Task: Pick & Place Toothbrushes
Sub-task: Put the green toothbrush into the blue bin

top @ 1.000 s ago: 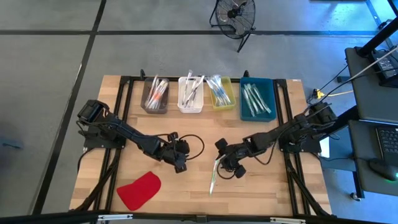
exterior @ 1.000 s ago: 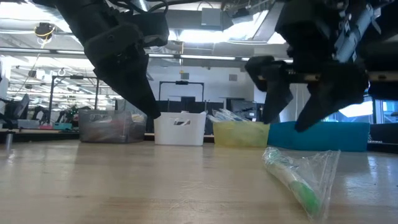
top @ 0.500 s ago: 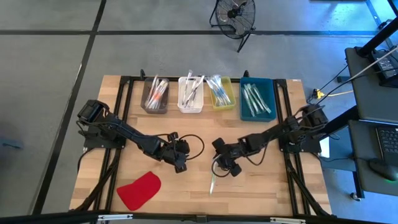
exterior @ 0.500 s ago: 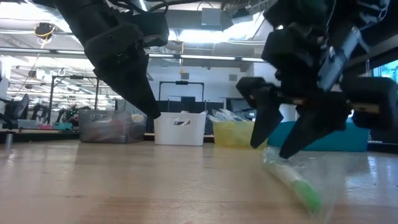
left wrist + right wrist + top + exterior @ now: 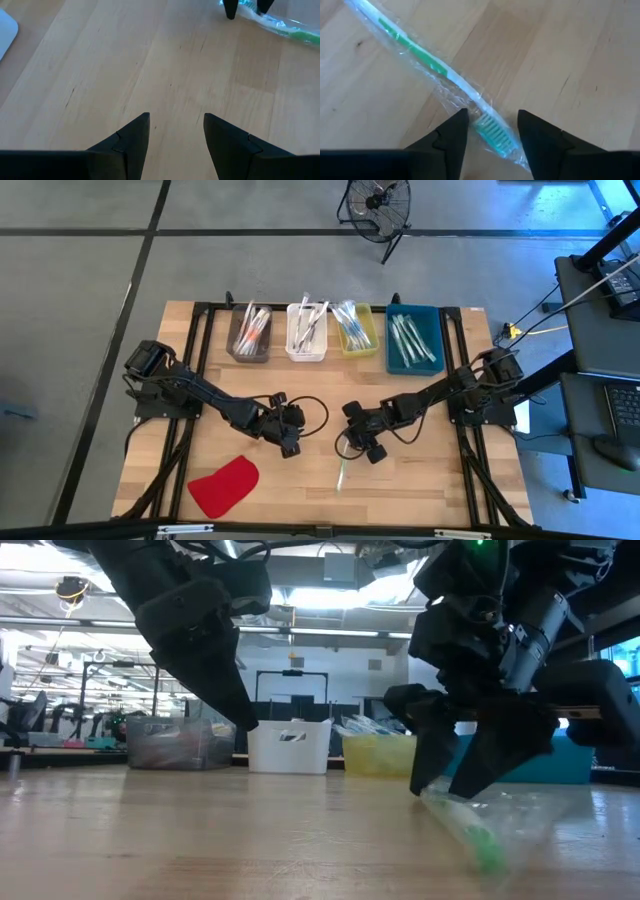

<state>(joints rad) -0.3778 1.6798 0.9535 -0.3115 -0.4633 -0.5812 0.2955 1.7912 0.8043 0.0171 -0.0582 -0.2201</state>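
The counter (image 5: 250,490) is pale planked wood, smooth and matt, with fine grain lines and small dark flecks. On it lies a toothbrush (image 5: 440,72) of white and green plastic, sealed in a thin clear wrapper (image 5: 422,75) that is crinkled and glossy (it catches the light along its folds). The fingers (image 5: 450,137) of the right claw (image 5: 487,132) look like hard matt black plastic. At the lower left of the high view, a red piece (image 5: 224,485) looks soft and cloth-like.

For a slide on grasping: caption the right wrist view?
Right gripper, fingers open, straddles the bristle end of a wrapped green toothbrush lying on the wooden table.
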